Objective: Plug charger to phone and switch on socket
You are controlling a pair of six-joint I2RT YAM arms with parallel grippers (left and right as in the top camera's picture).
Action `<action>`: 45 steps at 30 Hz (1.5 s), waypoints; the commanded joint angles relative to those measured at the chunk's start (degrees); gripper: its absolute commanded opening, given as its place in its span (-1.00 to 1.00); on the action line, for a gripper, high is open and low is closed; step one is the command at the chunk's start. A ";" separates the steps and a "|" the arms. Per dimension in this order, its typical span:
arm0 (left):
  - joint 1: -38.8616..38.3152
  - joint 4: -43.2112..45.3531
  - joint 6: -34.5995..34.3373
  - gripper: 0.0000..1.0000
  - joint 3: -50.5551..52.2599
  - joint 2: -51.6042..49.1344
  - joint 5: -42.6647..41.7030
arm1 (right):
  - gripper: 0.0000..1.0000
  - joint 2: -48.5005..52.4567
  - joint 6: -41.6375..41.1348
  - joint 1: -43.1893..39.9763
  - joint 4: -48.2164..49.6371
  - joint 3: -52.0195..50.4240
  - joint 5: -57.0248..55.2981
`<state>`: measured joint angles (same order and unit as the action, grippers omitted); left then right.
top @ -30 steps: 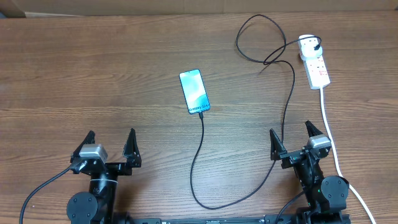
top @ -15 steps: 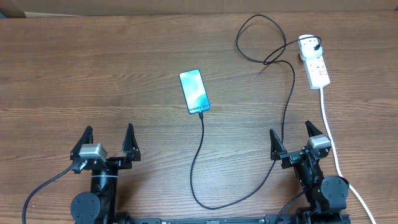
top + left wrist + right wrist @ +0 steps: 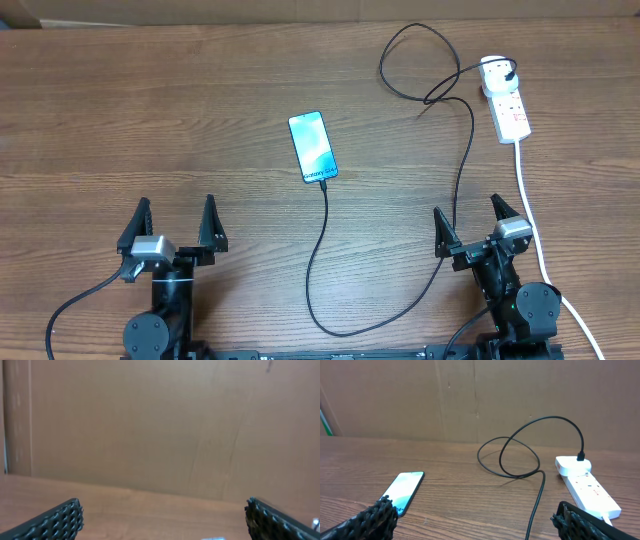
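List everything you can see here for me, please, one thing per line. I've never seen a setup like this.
table: one, brown wood, under everything
cardboard wall: one, brown, behind the table
phone: one, light-blue screen with black edges, mid-table
charger cable: one, black, from the phone's near end, looping round to the plug
plug: one, white, in the socket's far end
socket: one, white with red marks, far right
thick cord: one, white, from the socket towards the near edge
left gripper: one, black, near edge, open
right gripper: one, black, near edge, open
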<state>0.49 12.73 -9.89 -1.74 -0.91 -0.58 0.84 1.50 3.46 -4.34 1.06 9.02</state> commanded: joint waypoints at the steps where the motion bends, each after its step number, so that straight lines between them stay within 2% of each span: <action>1: -0.52 1.25 2.19 0.99 1.46 0.74 1.38 | 1.00 -0.68 -0.15 0.33 0.22 -0.57 0.22; 11: -0.52 -0.11 7.19 0.99 1.46 0.76 2.29 | 1.00 -0.68 -0.15 0.33 0.22 -0.57 0.22; 33: -0.52 -16.74 6.05 1.00 1.46 0.76 4.22 | 1.00 -0.68 -0.15 0.33 0.22 -0.57 0.22; 45: -0.52 -16.94 8.31 0.99 1.46 0.76 4.15 | 1.00 -0.68 -0.15 0.33 0.22 -0.57 0.22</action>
<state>0.34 -4.32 -3.81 -0.51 -0.86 2.85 0.84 1.50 3.46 -4.34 1.04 9.02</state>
